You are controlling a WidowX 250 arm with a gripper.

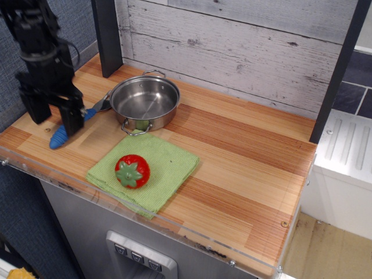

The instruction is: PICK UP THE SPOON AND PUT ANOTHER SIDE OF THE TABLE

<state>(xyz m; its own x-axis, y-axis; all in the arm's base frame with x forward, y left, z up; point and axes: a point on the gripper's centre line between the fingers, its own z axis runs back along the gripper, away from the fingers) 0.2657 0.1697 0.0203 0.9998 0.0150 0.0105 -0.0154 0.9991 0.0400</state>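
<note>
From where I stand there is one view, looking down on the table [244, 145] from the front and a little from the right.

The black gripper [53, 116] is at the left end of the table, over the spoon [60, 137]. Its two fingers [72, 119] point down and stand apart, one on each side of the blue handle. The jaws are spread wide and are not pressed on the handle, so the spoon is not yet grasped. I cannot tell if the fingertips touch the wood.

The spoon lies flat on the table near the left front corner. Only the lower blue end of the handle shows below the fingers, and a short blue piece shows to the right of them. Its silvery head [102, 104] points up and to the right and lies just beside the steel pot [145, 103], close to the rim.

The pot stands upright near the back wall, with one loop handle to the front and one to the back. In front of it lies a folded green cloth [163, 171], and a red toy strawberry [132, 171] with a green top rests on this cloth. The right half of the table shows only the striped wood.
</note>
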